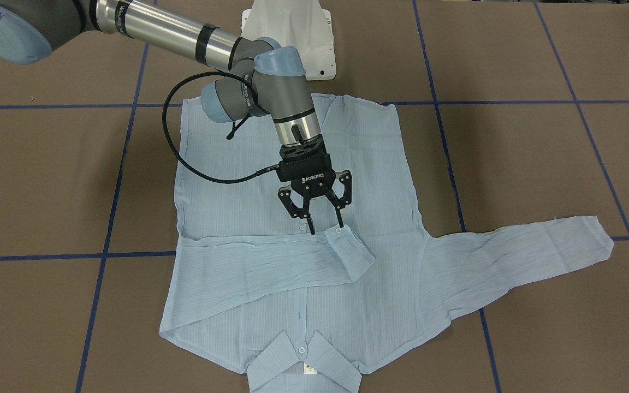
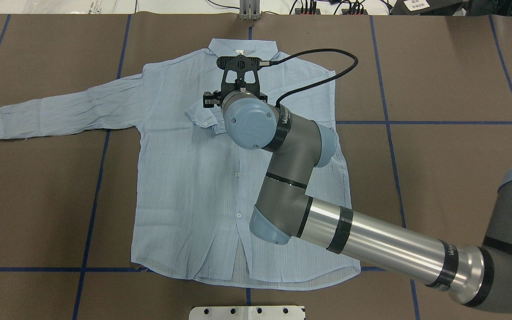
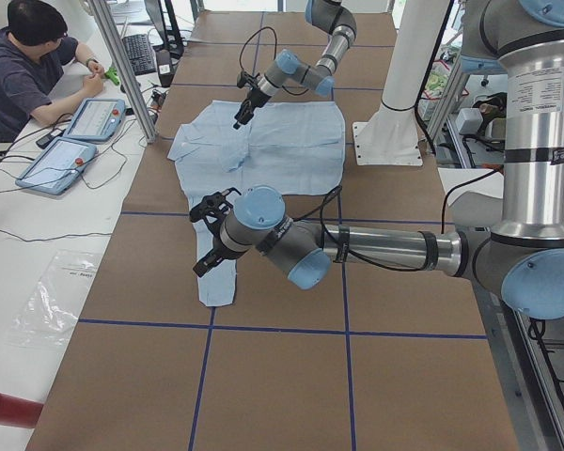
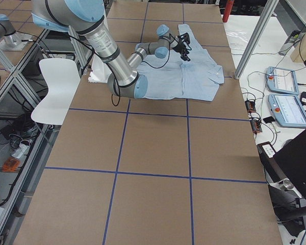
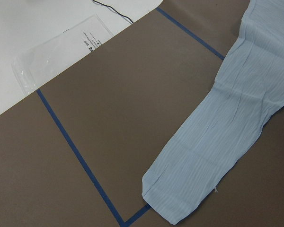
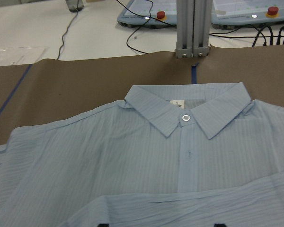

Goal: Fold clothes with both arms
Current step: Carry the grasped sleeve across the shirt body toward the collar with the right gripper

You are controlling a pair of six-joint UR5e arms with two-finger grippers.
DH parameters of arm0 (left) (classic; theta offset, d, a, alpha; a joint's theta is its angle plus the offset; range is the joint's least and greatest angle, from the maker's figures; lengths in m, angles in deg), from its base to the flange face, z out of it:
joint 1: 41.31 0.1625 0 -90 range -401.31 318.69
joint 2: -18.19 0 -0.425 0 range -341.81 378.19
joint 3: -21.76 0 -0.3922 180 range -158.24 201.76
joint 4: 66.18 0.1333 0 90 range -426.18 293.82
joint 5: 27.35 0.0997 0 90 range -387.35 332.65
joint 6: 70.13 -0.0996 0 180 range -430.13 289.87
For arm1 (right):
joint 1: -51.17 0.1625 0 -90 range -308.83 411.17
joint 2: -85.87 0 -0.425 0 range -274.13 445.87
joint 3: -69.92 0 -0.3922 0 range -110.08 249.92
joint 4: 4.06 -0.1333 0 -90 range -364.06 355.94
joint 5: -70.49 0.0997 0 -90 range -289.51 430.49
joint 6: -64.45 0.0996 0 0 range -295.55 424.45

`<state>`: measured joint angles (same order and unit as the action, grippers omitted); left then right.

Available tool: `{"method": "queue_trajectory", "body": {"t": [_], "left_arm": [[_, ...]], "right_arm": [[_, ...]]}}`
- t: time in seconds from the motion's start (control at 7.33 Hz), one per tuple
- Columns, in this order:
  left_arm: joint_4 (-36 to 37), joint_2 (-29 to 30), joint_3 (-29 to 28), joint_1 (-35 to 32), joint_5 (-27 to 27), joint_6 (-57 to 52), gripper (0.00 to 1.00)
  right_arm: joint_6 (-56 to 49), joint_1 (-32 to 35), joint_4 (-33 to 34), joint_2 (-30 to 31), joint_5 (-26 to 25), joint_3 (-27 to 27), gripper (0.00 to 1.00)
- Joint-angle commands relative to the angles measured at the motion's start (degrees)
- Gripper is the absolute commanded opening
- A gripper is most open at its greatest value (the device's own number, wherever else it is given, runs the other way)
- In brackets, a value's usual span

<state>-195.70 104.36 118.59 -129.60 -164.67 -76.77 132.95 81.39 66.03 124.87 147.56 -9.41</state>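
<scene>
The clothes are one light-blue striped shirt point(image 1: 238, 196) lying flat, buttons up, with its collar point(image 6: 187, 111) on the side away from the robot. One sleeve is folded across the chest, and its cuff point(image 1: 350, 243) rests near the button line. My right gripper point(image 1: 326, 226) stands open, its tips well above the shirt and nothing between them. The other sleeve point(image 2: 60, 109) stretches out flat to the robot's left. My left gripper point(image 3: 201, 235) hovers over that sleeve's end point(image 5: 227, 127). It is open.
A white pedestal base point(image 1: 287, 33) stands at the robot's side of the shirt. An aluminium post point(image 6: 193, 28) rises just beyond the collar. A person sits at a side table with teach pendants point(image 3: 66, 160). A clear plastic bag point(image 5: 61, 52) lies off the table's left end.
</scene>
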Motion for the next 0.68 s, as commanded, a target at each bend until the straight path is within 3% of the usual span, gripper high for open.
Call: {"method": "queue_trajectory", "body": {"t": [0.0, 0.27, 0.41, 0.55], "left_arm": [[-0.82, 0.48, 0.73, 0.23, -0.06, 5.98, 1.0], [-5.46, 0.14, 0.11, 3.63, 0.47, 17.28, 1.0], [-8.27, -0.04, -0.24, 7.4, 2.65, 25.28, 1.0], [-13.34, -0.04, -2.07, 11.79, 8.24, 32.84, 1.0]], "right_arm": [[-2.74, 11.12, 12.25, 3.59, 19.6, -7.83, 1.0], [-18.41, 22.19, 12.44, 13.41, 33.33, -15.55, 1.0], [-24.75, 28.69, 12.44, 17.81, 40.72, -17.07, 1.0], [-32.21, 33.36, 12.44, 22.21, 43.93, -18.39, 1.0]]}}
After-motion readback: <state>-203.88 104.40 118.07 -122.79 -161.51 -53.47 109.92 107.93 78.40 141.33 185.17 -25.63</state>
